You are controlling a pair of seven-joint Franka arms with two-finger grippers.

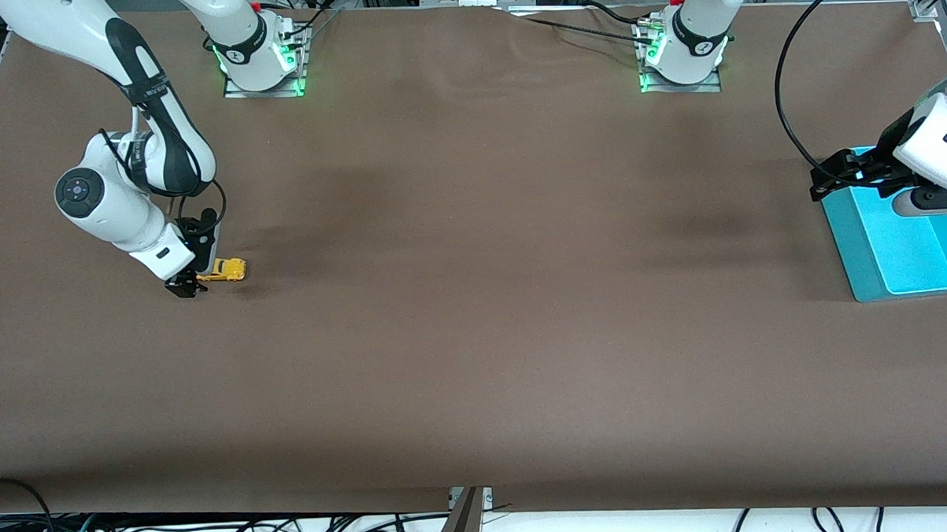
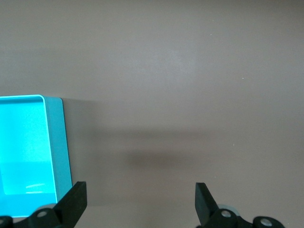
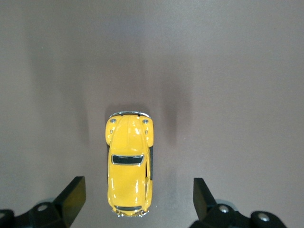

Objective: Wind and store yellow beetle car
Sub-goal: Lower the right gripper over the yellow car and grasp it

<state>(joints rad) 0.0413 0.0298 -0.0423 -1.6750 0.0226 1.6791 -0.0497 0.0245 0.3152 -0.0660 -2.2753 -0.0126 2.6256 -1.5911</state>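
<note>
Now right pincer [image 3: 135, 202] wide, low over yellow beetle car [image 1: 223, 269] on worktop [image 1: 476, 337] at right arm's end; left pincer [image 2: 141, 202] wide, waiting by teal bin [image 1: 891, 259]; risk: car rolls off if jaws close off-centre on rounded body.

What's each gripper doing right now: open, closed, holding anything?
Left gripper: open, empty, over the table beside the teal bin.
Right gripper: open, fingers either side of the yellow beetle car, not gripping it.
</note>
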